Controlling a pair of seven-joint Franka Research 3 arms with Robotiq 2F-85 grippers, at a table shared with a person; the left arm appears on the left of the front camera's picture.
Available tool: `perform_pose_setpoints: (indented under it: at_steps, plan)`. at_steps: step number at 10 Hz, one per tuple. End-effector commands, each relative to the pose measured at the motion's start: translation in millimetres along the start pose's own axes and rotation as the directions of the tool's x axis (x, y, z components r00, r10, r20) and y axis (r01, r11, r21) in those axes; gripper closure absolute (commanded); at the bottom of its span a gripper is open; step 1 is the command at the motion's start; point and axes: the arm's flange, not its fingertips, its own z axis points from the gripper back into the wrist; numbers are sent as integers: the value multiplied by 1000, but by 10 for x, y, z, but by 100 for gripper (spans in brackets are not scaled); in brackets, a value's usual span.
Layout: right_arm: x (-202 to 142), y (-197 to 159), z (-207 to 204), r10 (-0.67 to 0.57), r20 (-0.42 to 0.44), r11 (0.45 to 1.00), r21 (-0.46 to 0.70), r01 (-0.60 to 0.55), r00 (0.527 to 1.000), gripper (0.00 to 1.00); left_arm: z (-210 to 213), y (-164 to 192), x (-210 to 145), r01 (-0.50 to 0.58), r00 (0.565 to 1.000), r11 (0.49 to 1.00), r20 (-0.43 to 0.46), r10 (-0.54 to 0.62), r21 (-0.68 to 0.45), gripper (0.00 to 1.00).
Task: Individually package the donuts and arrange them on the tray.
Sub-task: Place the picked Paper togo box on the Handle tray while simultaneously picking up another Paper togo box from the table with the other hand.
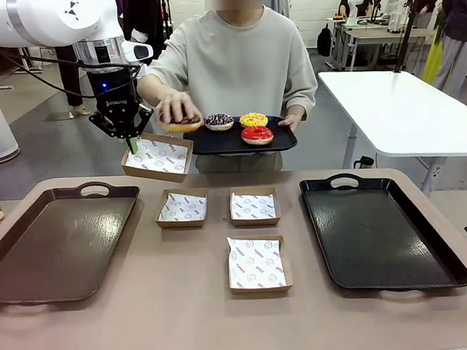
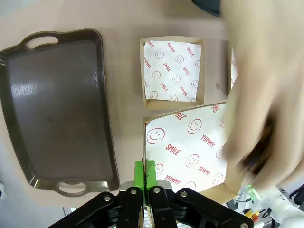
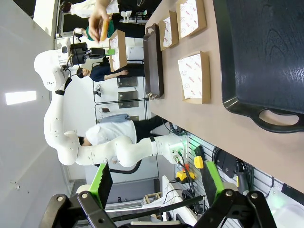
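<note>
I see my left gripper (image 1: 130,140) clamped on the rim of a paper-lined box (image 1: 158,157), raised off the table (image 1: 184,299); the person's hand (image 1: 177,108) holds a dark donut (image 1: 183,124) just above it; three other donuts (image 1: 254,119) sit on the person's black tray (image 1: 217,142); my right gripper (image 3: 156,179) stands wide, holding nothing.

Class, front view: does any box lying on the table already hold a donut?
No: the three boxes on the table show only bare printed paper.
</note>
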Motion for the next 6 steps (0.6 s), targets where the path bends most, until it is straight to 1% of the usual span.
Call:
perform_pose_setpoints:
  at_steps: [1,6]
  plan:
    - [4,-4,2,7,-1,1000,14,-7,1000,0,10,21,-48,-14,1000,1000,7,14,5,100]
    - [4,-4,2,7,-1,1000,14,-7,1000,0,10,21,-48,-14,1000,1000,7,14,5,100]
